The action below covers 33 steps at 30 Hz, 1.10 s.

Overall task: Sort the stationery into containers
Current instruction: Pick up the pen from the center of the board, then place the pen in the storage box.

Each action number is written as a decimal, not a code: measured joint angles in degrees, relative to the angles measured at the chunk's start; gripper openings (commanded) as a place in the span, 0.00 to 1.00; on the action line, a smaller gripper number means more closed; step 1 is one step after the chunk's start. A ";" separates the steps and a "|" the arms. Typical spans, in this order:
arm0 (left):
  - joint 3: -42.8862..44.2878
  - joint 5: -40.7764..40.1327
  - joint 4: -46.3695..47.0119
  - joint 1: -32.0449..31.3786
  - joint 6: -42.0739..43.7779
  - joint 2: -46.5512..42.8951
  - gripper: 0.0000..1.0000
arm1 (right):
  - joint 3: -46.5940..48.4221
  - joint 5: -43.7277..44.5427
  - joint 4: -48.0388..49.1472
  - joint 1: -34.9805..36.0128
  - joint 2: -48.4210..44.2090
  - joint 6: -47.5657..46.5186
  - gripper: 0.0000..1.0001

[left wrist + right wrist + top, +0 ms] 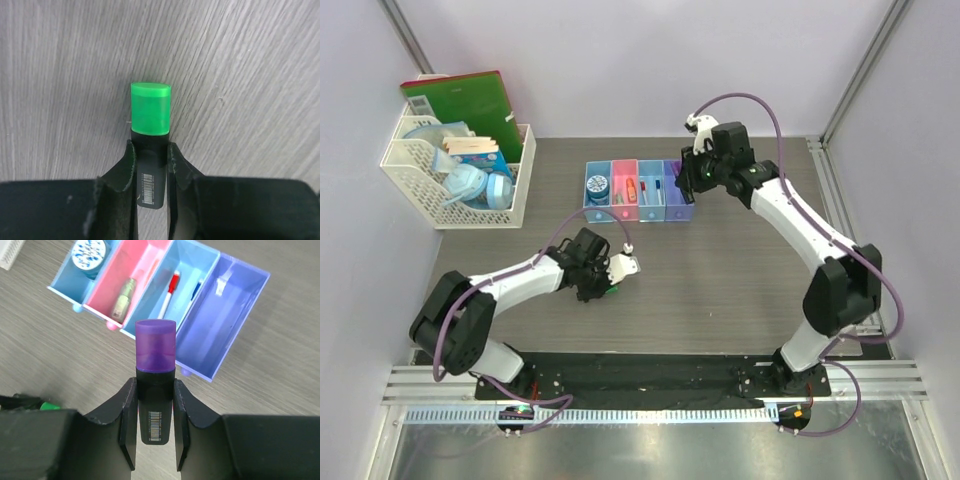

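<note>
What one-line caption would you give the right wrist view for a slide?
Right gripper holds a purple-capped highlighter, with the row of four coloured bins ahead.

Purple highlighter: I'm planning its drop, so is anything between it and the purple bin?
Nothing visible does. The right gripper holds the purple highlighter near the open purple bin; only a small pale item lies at its far end.

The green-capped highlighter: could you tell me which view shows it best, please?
The left wrist view: the green-capped highlighter fills the centre, clamped in the left gripper. Top external shows only a green speck under that gripper; right wrist, a green sliver lower left.
</note>
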 measured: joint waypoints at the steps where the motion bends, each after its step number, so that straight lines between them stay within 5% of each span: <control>1: 0.72 0.22 -1.01 -0.04 -0.42 -0.07 0.00 | 0.00 -0.85 0.66 -0.70 1.64 0.61 0.01; 6: 7.48 2.67 -2.14 0.04 -5.62 -1.84 0.00 | 0.02 -4.76 2.84 -3.02 9.07 3.65 0.01; 16: 9.90 4.42 11.13 3.72 -18.43 -12.31 0.00 | 8.63 -9.27 6.67 -4.02 21.18 7.06 0.01; 33: 26.43 1.18 17.33 5.09 -31.91 -2.16 0.00 | 14.80 -8.92 8.09 -5.79 30.38 7.63 0.01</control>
